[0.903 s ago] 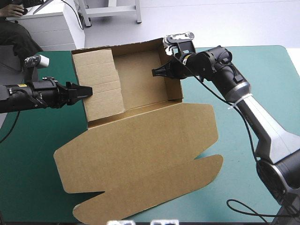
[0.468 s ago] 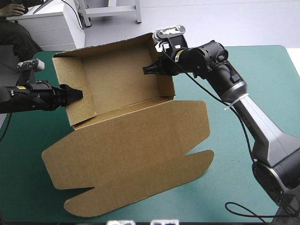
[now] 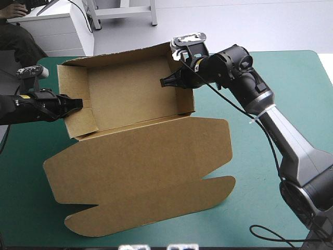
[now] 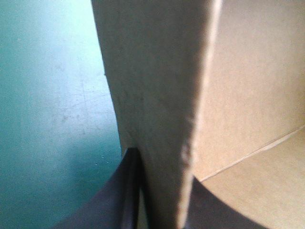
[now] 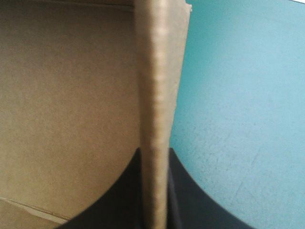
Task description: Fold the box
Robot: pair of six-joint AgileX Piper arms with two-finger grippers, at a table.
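While left gripper point(image 3: 78, 103) pinches the box point(image 3: 132, 96), right gripper point(image 3: 165, 82) pinches opposite.

— The box point(image 3: 136, 156) sits closer to the left edge of the table point(image 3: 21, 172) than it did just before.
— Yes, and its left-end flap point(image 3: 73, 83) no longer lies folded inward; it now stands up as a wall.
— The left gripper point(image 3: 79, 103) has pulled back leftward with it, and the right gripper point(image 3: 165, 82) has followed.
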